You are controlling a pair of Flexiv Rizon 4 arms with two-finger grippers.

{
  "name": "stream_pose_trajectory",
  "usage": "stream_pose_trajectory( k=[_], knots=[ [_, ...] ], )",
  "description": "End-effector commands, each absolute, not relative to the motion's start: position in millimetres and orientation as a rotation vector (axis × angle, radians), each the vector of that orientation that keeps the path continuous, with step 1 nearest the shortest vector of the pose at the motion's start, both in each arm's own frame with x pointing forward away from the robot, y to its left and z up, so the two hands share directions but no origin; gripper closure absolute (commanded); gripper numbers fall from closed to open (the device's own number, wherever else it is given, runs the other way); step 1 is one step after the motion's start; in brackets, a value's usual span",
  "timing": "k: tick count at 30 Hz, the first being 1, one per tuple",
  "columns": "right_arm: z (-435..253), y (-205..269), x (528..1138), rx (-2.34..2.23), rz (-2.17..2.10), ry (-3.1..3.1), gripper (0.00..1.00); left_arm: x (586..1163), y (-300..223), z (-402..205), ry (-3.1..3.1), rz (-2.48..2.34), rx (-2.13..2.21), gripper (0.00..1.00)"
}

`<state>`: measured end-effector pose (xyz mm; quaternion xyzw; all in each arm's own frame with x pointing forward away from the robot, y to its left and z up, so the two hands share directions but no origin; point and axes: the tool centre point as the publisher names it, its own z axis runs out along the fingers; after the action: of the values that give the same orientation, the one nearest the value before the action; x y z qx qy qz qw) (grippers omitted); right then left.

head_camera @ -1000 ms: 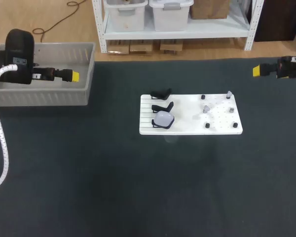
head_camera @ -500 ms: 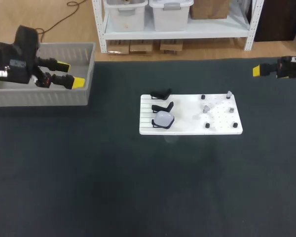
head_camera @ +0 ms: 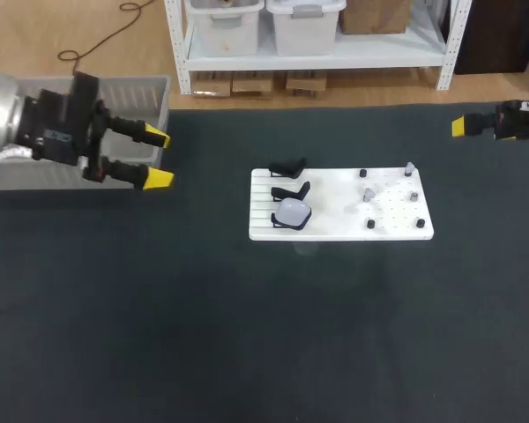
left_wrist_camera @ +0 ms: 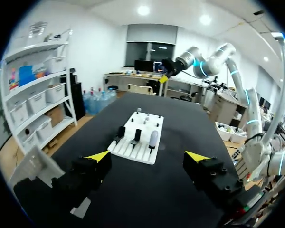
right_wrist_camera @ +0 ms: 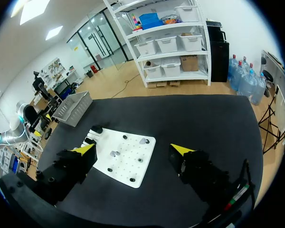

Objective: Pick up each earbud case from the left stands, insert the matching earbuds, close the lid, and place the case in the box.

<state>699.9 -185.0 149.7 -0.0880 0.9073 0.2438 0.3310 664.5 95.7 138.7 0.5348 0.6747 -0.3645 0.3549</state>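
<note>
1. The grey box (head_camera: 132,80) sits at the tabletop's far left corner.
2. The left end effector (head_camera: 157,159) hangs just beside the box's right wall. Its fingers are spread wide and hold nothing, well apart from the case.
3. The white board (head_camera: 397,231) lies mid-tabletop, with three black stands (head_camera: 291,165) along its left edge.
4. The earbud case (head_camera: 293,211), pale and rounded, rests on the stand nearest the board's near left corner. It is probably light, rigid and slippery, so a square grip across its two broader faces, below the lid seam, seems safest.
5. Small earbuds (head_camera: 368,195) stand on the board's right half and look easily knocked.
6. The right end effector (right_wrist_camera: 133,149) hovers over the tabletop's far right edge, fingers wide apart and empty.
</note>
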Motion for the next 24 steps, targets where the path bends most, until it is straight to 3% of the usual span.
stream_pose_trajectory(
  k=[1, 24],
  knots=[
    [150, -185, 700, -0.231, 0.637, 2.373, 0.00, 674, 74, 127, 1.706, -1.091, 1.494, 0.00],
    [150, -185, 700, -0.231, 0.637, 2.373, 0.00, 666, 7, 71, 1.574, -1.066, 1.633, 0.00]
  ],
)
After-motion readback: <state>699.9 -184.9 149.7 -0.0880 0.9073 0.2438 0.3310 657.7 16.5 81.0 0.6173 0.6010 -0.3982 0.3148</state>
